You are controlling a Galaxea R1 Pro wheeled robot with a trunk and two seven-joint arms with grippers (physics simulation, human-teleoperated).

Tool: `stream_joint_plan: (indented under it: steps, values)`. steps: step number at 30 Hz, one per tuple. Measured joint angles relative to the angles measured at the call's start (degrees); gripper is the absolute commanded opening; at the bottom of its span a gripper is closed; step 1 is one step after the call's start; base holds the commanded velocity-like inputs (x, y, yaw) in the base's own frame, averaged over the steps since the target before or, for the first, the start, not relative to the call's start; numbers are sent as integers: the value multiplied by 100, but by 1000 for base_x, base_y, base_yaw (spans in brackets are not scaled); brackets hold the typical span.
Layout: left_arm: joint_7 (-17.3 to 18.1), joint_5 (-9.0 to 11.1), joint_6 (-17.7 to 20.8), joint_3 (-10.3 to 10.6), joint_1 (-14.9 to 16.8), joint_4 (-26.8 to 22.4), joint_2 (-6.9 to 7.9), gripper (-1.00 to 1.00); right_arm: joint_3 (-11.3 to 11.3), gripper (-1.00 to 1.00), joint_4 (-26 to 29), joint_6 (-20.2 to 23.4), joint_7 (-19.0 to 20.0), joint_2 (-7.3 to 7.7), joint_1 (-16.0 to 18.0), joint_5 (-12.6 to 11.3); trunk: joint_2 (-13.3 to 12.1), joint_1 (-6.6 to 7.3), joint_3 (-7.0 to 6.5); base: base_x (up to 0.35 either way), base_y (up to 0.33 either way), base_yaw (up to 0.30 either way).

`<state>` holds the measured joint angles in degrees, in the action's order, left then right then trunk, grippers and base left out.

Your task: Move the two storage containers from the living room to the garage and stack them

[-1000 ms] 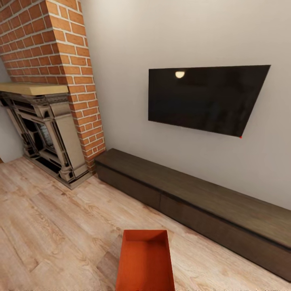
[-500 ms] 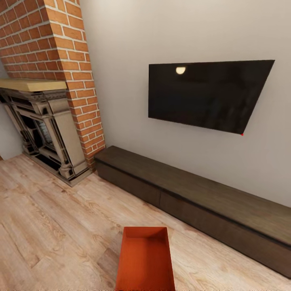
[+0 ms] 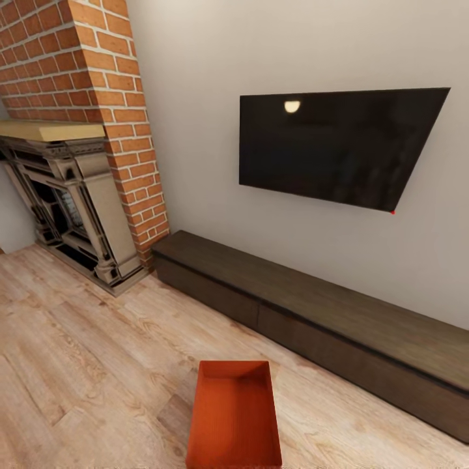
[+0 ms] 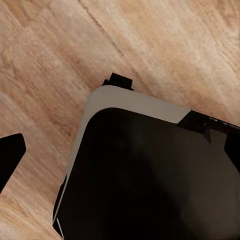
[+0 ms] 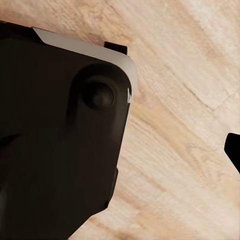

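Orange-red storage container (image 3: 234, 417) resting on the light wood plank floor (image 3: 85, 365), open side up, short of the low dark TV bench (image 3: 312, 312) beneath the wall-mounted television (image 3: 332, 146). Brick fireplace (image 3: 71, 163) off left. Gripper states: cannot tell, with dark robot base (image 4: 150, 175) beneath both wrist cameras.

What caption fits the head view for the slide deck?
Empty orange-red storage container on the light wood plank floor, in front of a low dark TV bench and wall-mounted TV, brick fireplace at left.
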<state>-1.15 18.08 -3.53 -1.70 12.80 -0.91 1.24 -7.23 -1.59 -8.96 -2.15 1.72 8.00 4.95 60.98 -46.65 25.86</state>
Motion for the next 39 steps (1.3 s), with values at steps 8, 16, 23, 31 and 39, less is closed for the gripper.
stream_joint_plan:
  steps: [8,16,23,31,39]
  values:
    - [0,-2,5,-1,0,0,0,100,-5,100,0,-4,0,4,-2,5,0,0,72,0,0,0]
    - [0,-3,2,0,0,0,0,100,-6,100,0,-5,6,12,-2,6,0,0,145,0,0,0]
    - [0,-1,1,0,0,0,0,100,-5,100,-7,1,8,14,-5,-2,0,0,208,0,0,0]
    - [0,-1,2,0,0,0,0,100,-5,100,-8,1,3,13,-6,-2,0,0,281,0,0,0]
    - [0,0,4,0,0,0,0,100,-5,100,-8,1,8,21,-5,-2,0,0,353,0,0,0]
